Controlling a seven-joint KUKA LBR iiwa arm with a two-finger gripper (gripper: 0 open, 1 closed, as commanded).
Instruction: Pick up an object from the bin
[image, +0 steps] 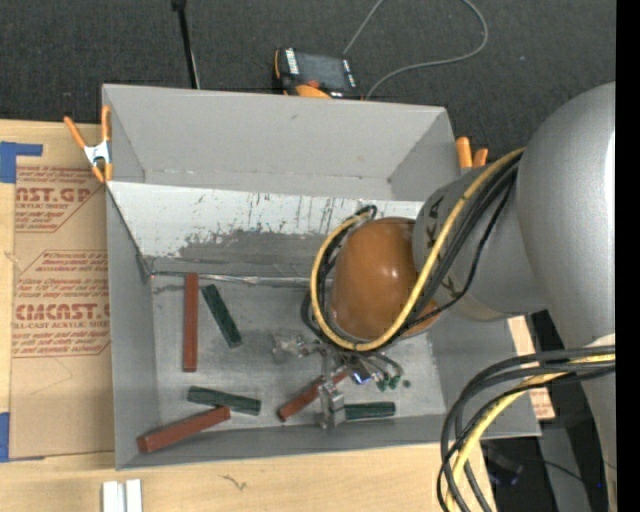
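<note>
Hovering low at the front right of the bin (128, 340), the gripper (312, 382) has its fingers apart, seemingly astride a short red-brown stick (297, 405) beside a green stick (372, 409). Judgement: light, stiff, smooth, not fragile. Grip across the narrow width near mid-length, or it may pivot.

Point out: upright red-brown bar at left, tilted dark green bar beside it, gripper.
red-brown bar (190, 322), camera view, mid-length.
dark green bar (221, 316), camera view, its middle.
gripper (332, 400), camera view, its metal tip.
</note>
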